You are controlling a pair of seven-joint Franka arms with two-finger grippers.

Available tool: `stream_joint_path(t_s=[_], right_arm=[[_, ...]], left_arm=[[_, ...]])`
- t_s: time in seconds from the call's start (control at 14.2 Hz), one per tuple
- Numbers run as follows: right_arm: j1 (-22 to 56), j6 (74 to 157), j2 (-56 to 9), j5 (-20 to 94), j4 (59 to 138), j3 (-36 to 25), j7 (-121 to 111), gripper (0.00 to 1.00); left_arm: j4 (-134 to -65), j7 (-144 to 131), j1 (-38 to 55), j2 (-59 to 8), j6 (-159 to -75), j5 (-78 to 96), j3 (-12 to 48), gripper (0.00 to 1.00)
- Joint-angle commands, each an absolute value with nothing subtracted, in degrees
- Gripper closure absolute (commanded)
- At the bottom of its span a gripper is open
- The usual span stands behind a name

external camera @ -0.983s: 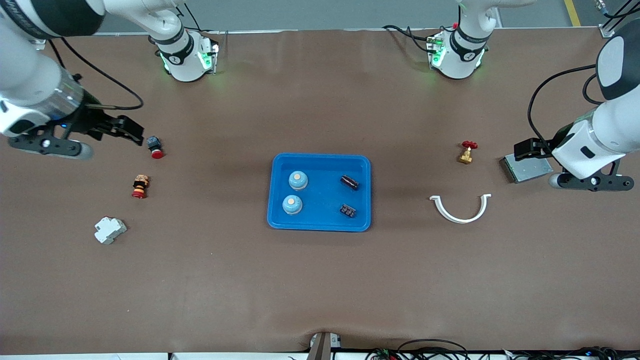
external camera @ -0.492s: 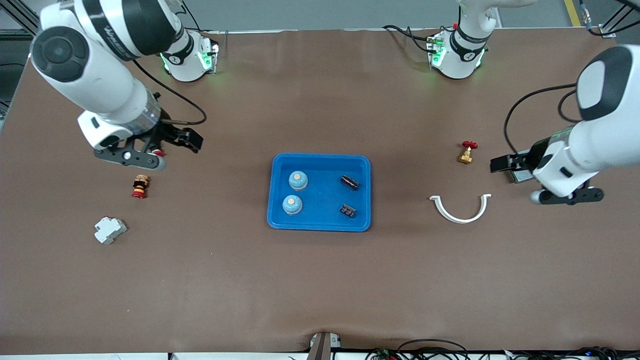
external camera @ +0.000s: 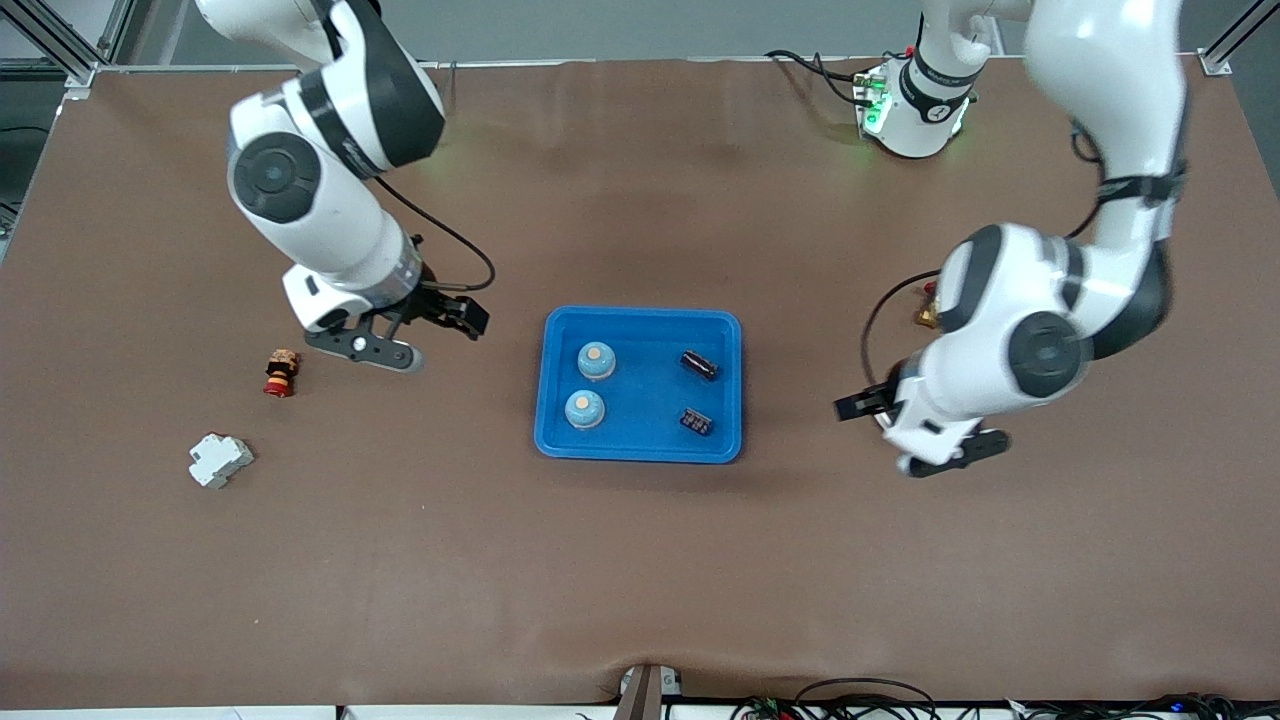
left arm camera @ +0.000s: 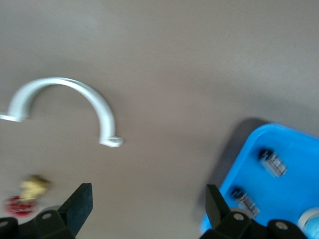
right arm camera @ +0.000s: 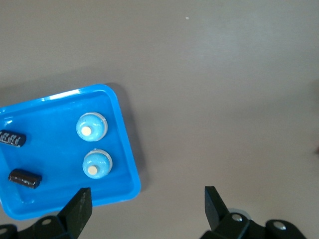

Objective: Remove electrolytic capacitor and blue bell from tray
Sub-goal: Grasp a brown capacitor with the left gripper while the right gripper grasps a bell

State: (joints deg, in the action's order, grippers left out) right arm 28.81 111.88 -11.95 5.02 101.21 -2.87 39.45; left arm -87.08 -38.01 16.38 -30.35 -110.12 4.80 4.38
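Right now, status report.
Both grippers open, empty: left gripper, right gripper beside blue plastic tray. Two bells, two capacitors inside. Nothing blocking.

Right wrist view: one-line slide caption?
Open right tool over bare table beside the blue tray holding two bells and two capacitors.

2 glossy white arms [external camera: 330,210] with rounded black joint bands and grey round caps; black cables loop off each wrist; round bases [external camera: 915,105] glow green; black grippers [external camera: 470,318].
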Motion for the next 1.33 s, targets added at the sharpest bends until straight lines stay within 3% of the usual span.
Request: stream_joint_path(t_s=[0.0, 0.42, 0.7, 1.26], right_arm=[[31.89, 117.4, -15.36, 5.71, 101.87, -3.43, 43.75, 0.0], [38.31, 128.57, -23.72, 5.62, 101.34, -3.43, 44.03, 0.0], [40.07, 133.5, -27.68, 5.54, 101.25, -3.34, 40.36, 0.0], [40.34, 136.66, -34.0, 8.43, 100.28, -3.25, 27.86, 0.0]], left_arm=[[-85.78, -49.27, 21.69, -34.0, -113.11, 4.92, 3.87, 0.0], [-86.13, -68.78, 28.82, -39.01, -119.16, 4.92, 3.96, 0.0], [-86.13, -79.79, 32.77, -42.01, -124.1, 4.83, 3.87, 0.1], [-89.12, -90.52, 34.62, -43.33, -124.1, 4.92, 3.87, 0.26]])
